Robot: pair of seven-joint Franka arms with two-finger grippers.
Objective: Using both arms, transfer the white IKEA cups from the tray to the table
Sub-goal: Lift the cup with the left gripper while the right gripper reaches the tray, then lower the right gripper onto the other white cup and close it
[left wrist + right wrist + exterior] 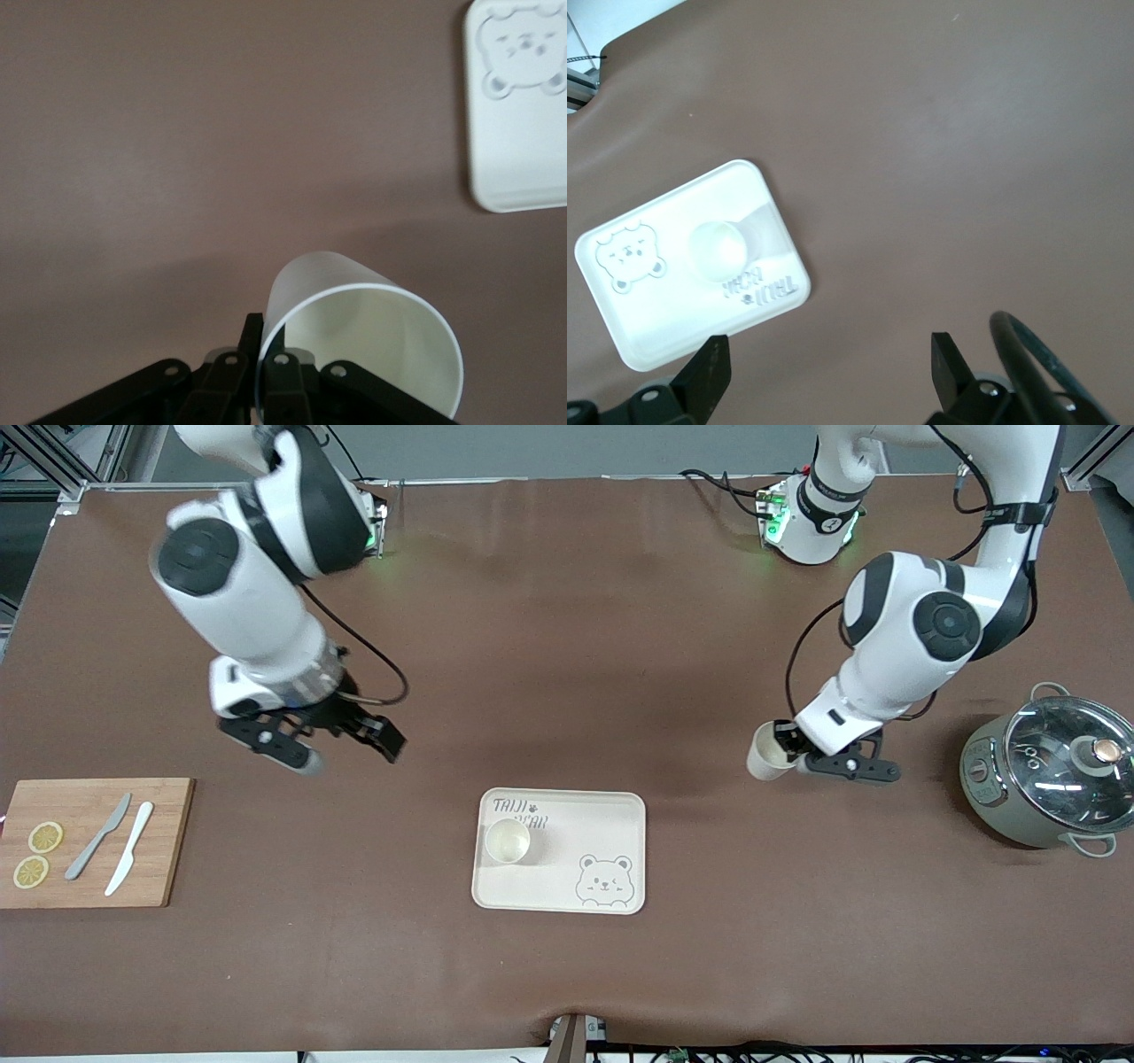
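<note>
off-white cup tilted, clenched at rim by left gripper over bare table beside tray, ready for set-down | second cup upright on tray | right gripper released, hanging above table near tray, likely for second cup

We see the left end effector clamped tight on a white cup, held tilted above the bench; the right end effector hangs with its fingers spread wide, gripping nothing, wrist angled downward
</note>
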